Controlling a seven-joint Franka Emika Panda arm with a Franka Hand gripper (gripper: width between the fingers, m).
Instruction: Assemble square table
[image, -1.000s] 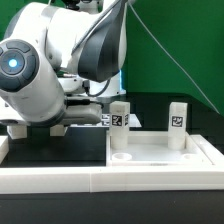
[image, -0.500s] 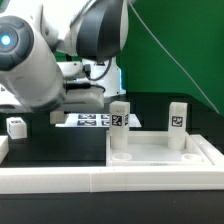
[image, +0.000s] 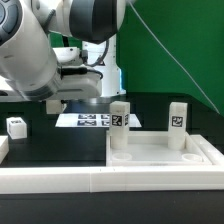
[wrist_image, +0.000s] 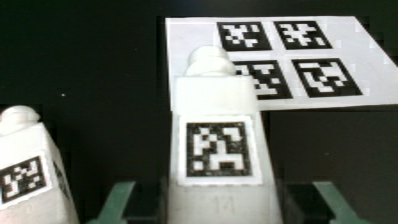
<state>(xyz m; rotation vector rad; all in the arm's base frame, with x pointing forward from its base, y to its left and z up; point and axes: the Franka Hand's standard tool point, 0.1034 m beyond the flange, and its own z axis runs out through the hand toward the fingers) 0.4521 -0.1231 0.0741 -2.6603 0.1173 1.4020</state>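
- Long white rail (image: 50, 181) lies nearest.
- Square tabletop (image: 155, 150) lies flat behind it, carrying two upright legs: left-corner leg (image: 119, 122) and right-corner leg (image: 177, 118).
- Loose leg (image: 16, 126) lies at the exterior view's left.
- Gripper (wrist_image: 226, 202) is partly closed, its jaws clamping the held leg (wrist_image: 221, 140). The marker board (wrist_image: 267, 50) lies beyond.

Low exterior, close wrist.
Exterior faces across the tabletop (image: 60, 145); wrist looks down over a leg (wrist_image: 217, 125); both see marker board (image: 84, 120).
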